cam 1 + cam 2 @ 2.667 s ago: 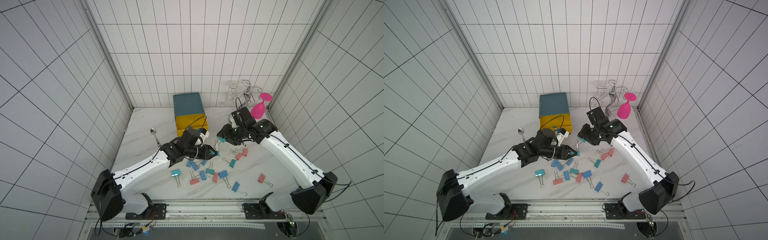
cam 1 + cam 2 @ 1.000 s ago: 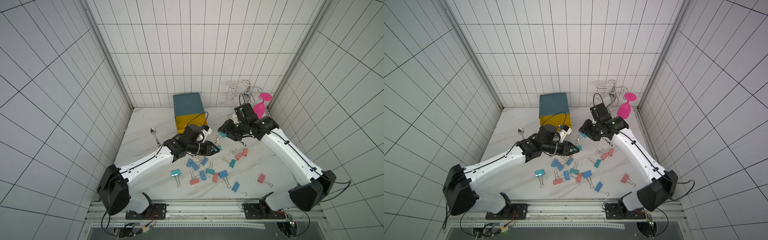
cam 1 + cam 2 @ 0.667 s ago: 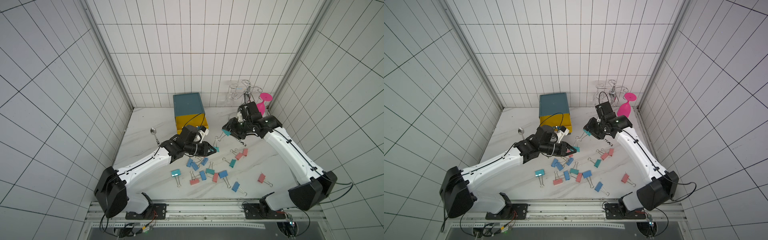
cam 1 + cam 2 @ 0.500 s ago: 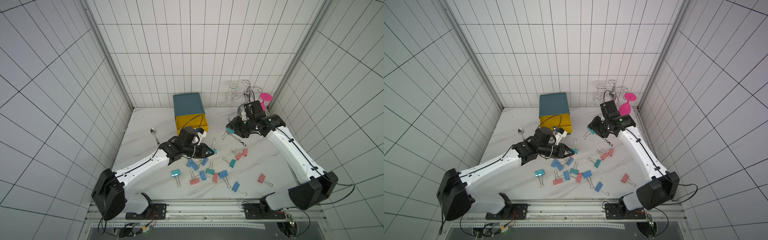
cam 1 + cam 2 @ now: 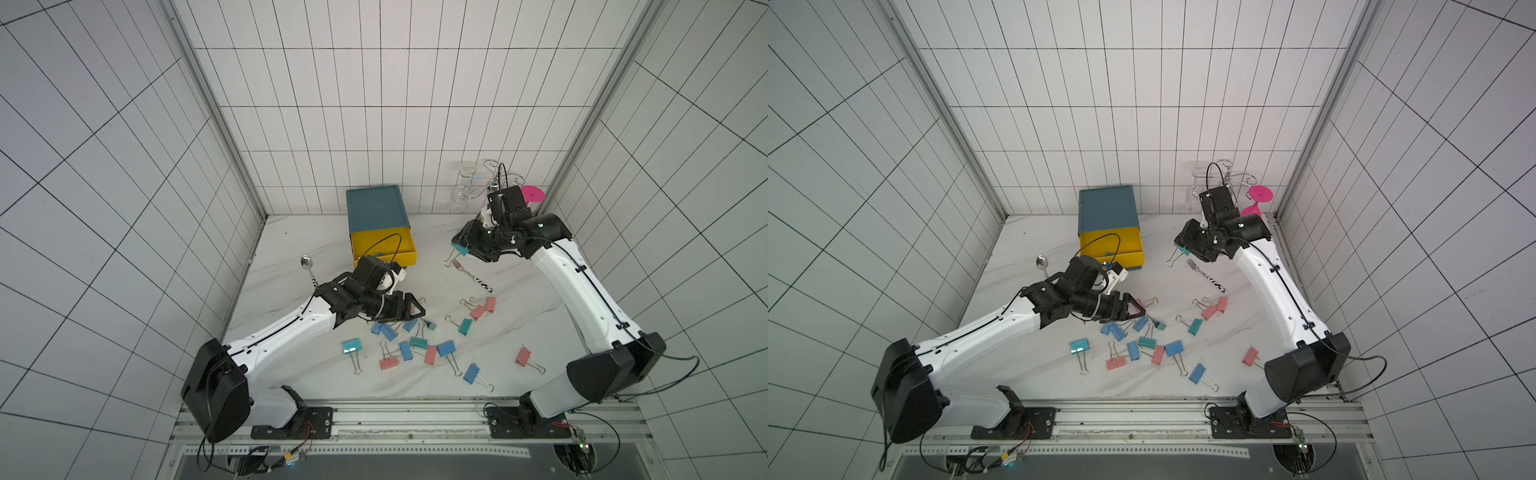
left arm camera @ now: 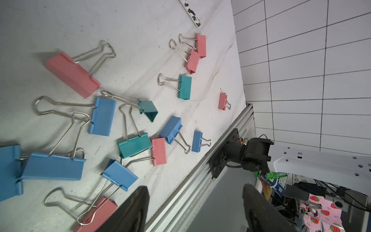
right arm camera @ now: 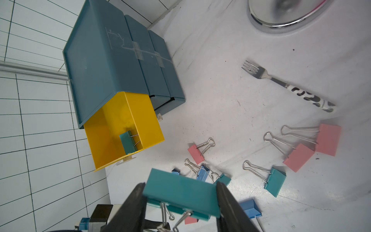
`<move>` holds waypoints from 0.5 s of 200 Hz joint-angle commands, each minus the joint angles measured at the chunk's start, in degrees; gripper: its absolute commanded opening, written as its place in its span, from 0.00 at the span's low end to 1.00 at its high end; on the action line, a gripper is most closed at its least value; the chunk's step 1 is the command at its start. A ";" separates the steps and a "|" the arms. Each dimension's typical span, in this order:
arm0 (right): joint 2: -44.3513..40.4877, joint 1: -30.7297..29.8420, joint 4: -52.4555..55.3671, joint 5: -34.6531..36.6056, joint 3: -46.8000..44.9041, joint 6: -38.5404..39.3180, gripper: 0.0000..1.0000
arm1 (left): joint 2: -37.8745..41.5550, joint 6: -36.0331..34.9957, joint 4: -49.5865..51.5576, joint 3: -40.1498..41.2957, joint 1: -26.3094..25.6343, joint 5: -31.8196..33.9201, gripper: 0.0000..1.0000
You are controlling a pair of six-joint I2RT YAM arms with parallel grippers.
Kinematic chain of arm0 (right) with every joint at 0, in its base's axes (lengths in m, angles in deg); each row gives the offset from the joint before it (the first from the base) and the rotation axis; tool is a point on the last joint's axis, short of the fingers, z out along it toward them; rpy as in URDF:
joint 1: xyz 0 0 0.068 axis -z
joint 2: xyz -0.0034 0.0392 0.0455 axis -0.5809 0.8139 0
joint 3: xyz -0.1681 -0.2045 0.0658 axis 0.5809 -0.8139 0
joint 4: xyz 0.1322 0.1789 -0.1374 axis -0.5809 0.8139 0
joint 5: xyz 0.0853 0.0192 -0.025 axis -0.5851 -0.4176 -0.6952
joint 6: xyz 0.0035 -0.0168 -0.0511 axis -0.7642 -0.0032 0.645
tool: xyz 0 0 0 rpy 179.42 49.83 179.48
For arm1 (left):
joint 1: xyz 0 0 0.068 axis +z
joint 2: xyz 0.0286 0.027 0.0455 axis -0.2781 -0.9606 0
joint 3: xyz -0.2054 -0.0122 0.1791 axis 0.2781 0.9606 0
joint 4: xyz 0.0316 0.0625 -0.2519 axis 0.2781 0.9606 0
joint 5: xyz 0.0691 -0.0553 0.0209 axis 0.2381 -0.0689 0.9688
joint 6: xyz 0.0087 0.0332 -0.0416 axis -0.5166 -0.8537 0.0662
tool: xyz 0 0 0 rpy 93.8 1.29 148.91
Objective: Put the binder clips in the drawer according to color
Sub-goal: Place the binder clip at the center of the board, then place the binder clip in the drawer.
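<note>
The drawer is a yellow tray pulled out of a blue-green cabinet; one teal clip lies inside it. My right gripper is shut on a large teal binder clip and holds it in the air to the right of the drawer, in both top views. My left gripper is open and holds nothing, well above the pile. Several blue, teal and pink binder clips lie scattered on the table. A small dark teal clip lies just past the left fingertips.
A fork with a spotted handle lies between the drawer and the clips. A spoon lies left of the left arm. A wire glass rack and a pink glass stand at the back right. The table ends at a metal rail.
My left gripper has opened and drawn back a little toward the pile; the small teal clip it carried now lies on the table. My right arm moved right and back with its teal clip.
</note>
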State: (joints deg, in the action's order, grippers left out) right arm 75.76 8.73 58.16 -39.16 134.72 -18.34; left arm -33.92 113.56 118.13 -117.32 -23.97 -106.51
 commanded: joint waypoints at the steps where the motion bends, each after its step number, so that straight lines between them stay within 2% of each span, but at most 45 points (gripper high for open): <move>1: 3.92 -2.46 2.57 1.28 5.73 2.13 0.24 | 5.49 -1.87 4.06 -1.36 1.75 3.27 0.77; 60: 18.92 -9.14 2.95 -0.50 25.23 1.66 0.25 | 18.07 -2.14 14.61 -0.35 8.88 13.84 0.76; 100: 29.52 -11.31 3.48 -2.31 38.75 0.35 0.27 | 23.21 -1.52 20.76 0.49 16.76 15.77 0.75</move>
State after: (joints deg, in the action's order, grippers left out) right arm 100.89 -1.54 60.43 -40.17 167.05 -17.27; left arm -13.00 112.35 133.61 -117.30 -10.25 -94.27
